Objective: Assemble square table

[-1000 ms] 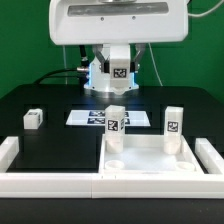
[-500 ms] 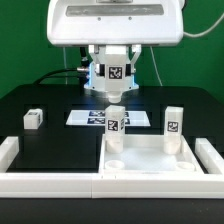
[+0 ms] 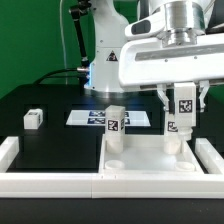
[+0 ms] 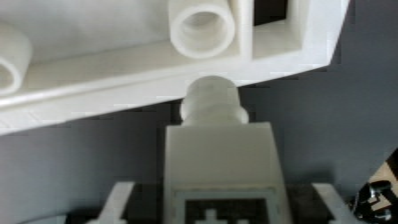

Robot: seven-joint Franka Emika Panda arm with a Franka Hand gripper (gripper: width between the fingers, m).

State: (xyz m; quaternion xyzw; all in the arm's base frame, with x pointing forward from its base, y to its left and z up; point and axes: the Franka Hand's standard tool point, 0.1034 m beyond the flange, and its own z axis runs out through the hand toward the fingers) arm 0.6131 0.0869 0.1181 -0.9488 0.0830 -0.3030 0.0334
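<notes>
Since my jaws look clenched on a leg (image 3: 185,101) held over the tabletop (image 3: 150,160) near the rim on the exterior view's right, though contact is partly hidden, I'd center its peg (image 4: 210,98) over that corner socket before lowering straight down.

white square tabletop (image 3: 150,160) lies flat, rim up. two tagged legs stand upright in it: one (image 3: 115,131) at a far corner, one (image 3: 174,131) opposite. another leg (image 3: 33,119) lies apart on the desk (image 3: 55,145).

Smooth white plastic tabletop (image 3: 150,160) (faintly glossy), matt black table (image 3: 55,135)
</notes>
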